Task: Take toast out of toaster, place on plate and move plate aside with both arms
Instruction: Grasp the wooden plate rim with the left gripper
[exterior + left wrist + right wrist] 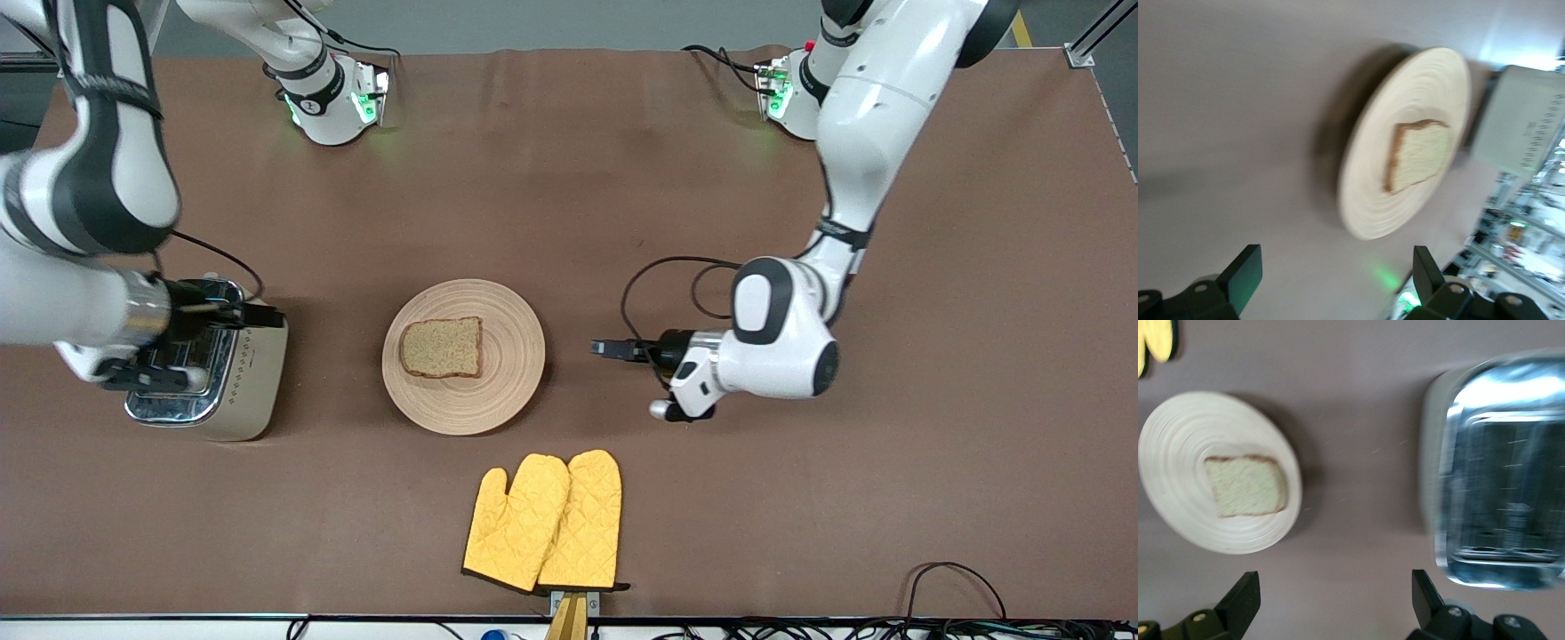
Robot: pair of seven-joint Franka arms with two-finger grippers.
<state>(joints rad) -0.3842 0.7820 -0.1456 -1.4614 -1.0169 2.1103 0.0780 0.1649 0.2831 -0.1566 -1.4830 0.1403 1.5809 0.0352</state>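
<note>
The toast [442, 347] lies flat on the round wooden plate [502, 373] in the middle of the table. My left gripper [606, 348] hangs low beside the plate, toward the left arm's end of the table, and points at it. It is open and empty. The left wrist view shows the plate [1371, 200] and toast [1418, 155] ahead of that gripper [1336, 277]. My right gripper [200, 345] is up over the toaster [244, 391], open and empty. In the right wrist view the gripper [1335, 593] frames bare table between the plate [1178, 507], which bears the toast [1248, 487], and the toaster [1501, 473].
Two yellow oven mitts [544, 520] lie near the table's front edge, nearer the front camera than the plate. The steel toaster stands toward the right arm's end of the table. A black cable [662, 267] loops beside the left arm's wrist.
</note>
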